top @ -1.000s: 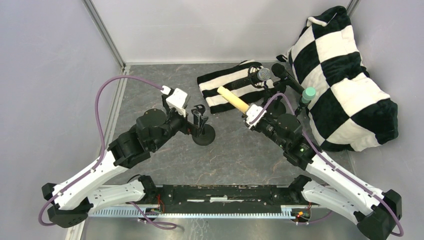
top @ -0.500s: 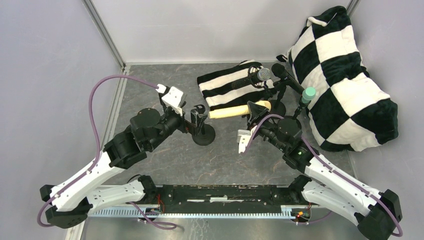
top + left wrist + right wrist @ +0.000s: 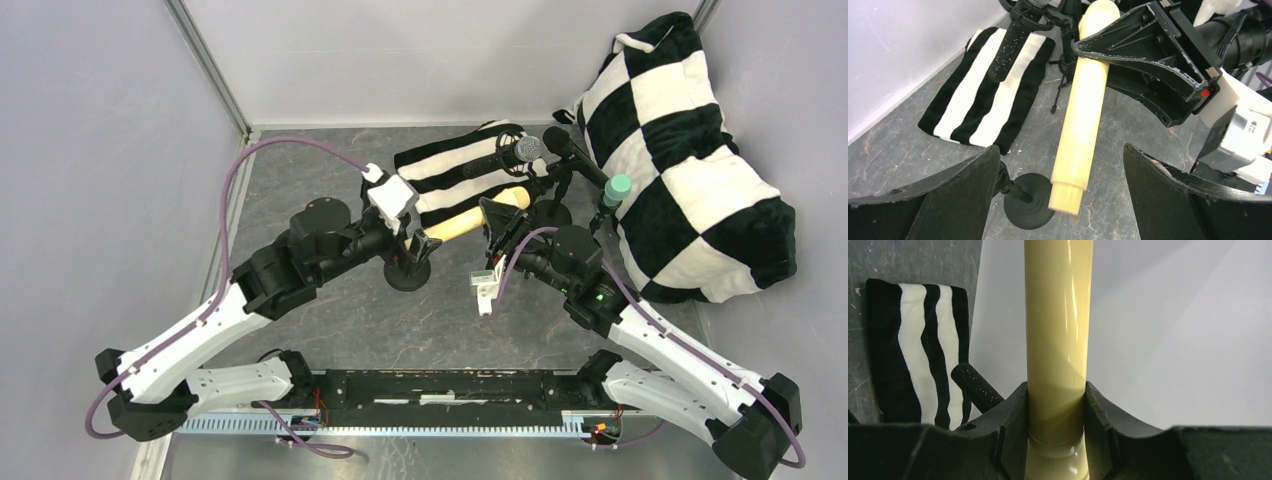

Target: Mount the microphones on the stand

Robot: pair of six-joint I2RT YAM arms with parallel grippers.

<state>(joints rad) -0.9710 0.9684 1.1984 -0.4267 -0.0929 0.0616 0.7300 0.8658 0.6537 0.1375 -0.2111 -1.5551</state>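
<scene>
Holding cream-yellow microphone (image 3: 1082, 107) — right hand (image 3: 497, 228) clamped on it, left hand (image 3: 417, 240) wide open.
Long axis runs hand to hand; butt end between left fingers (image 3: 948, 200) — above the stand (image 3: 1028, 206) base.

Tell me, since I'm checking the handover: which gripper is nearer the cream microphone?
Right. The right gripper is shut on the cream microphone near its head end. The left gripper is open, its fingers either side of the tail end without touching.
</scene>
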